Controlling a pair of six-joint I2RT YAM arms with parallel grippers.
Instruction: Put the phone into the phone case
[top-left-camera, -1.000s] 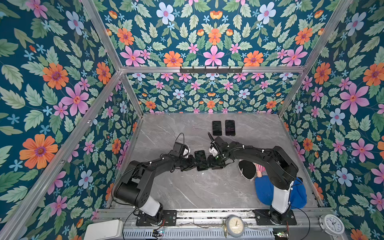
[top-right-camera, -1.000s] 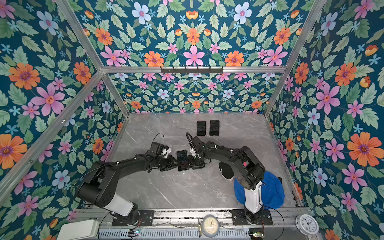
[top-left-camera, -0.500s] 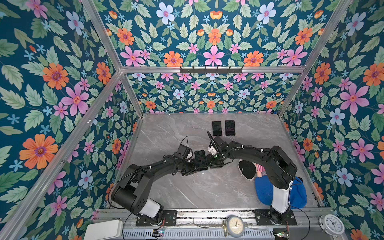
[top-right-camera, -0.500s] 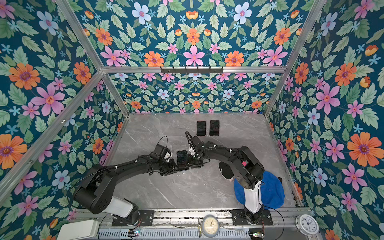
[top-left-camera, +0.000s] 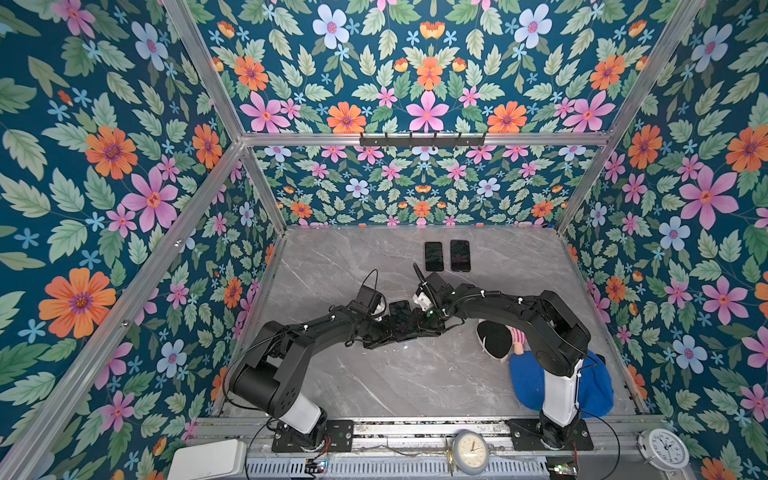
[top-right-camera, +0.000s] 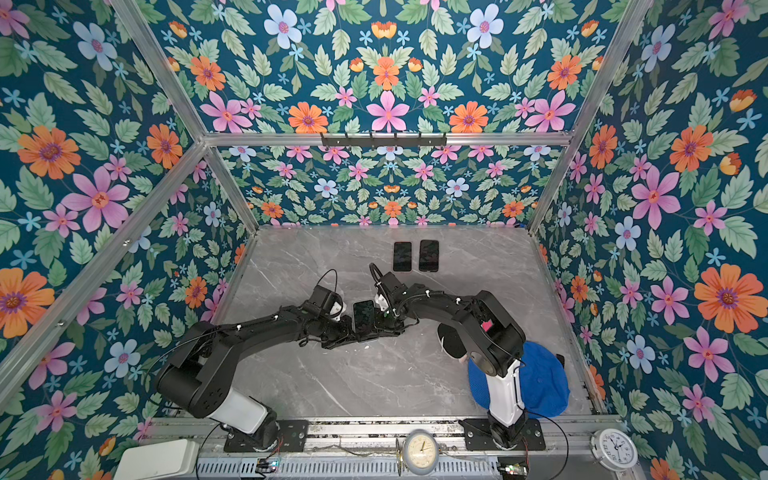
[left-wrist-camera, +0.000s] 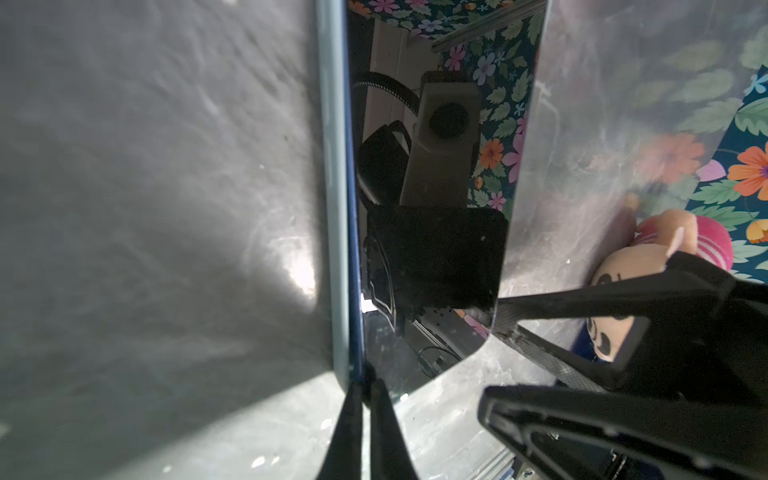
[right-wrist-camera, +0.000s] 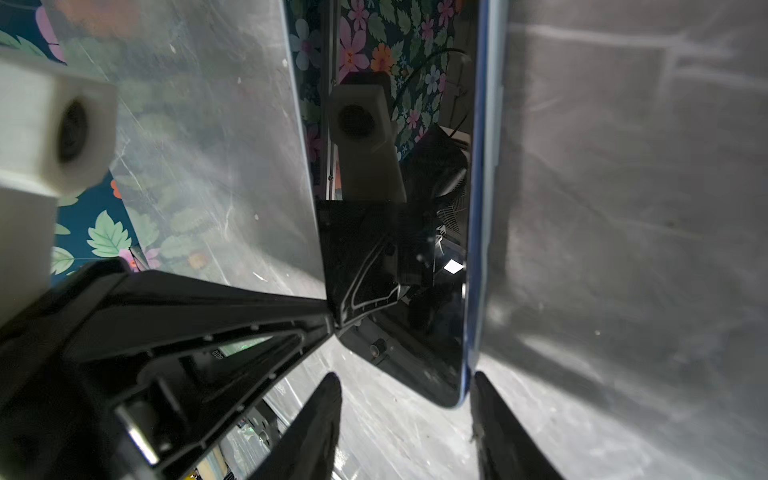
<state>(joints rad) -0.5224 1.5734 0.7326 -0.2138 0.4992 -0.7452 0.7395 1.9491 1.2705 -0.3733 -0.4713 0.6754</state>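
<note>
The phone (top-left-camera: 400, 309) (top-right-camera: 364, 311) lies dark screen up at the table's middle, its near end hidden under both grippers. Its screen (left-wrist-camera: 436, 257) (right-wrist-camera: 415, 257) mirrors the wrist cameras. The blue phone case (left-wrist-camera: 333, 208) (right-wrist-camera: 484, 208) shows as a rim along both long sides. My left gripper (top-left-camera: 395, 332) (top-right-camera: 353, 332) (left-wrist-camera: 364, 382) is shut, its tips pinching that rim at the near corner. My right gripper (top-left-camera: 419, 324) (top-right-camera: 380, 326) (right-wrist-camera: 405, 380) stands open across the same end. One right gripper finger (right-wrist-camera: 490, 407) rests against the blue rim, while the other stands apart.
Two more dark phones (top-left-camera: 433, 256) (top-left-camera: 460, 255) lie side by side at the back. A doll (top-left-camera: 496, 338) and a blue cap (top-left-camera: 594, 386) sit beside the right arm's base. Clocks (top-left-camera: 469, 451) and a white box (top-left-camera: 208, 459) are on the front rail.
My left gripper has closed down onto the rim at the phone's near corner and edged slightly toward the phone. The right gripper and the phone have hardly moved.
</note>
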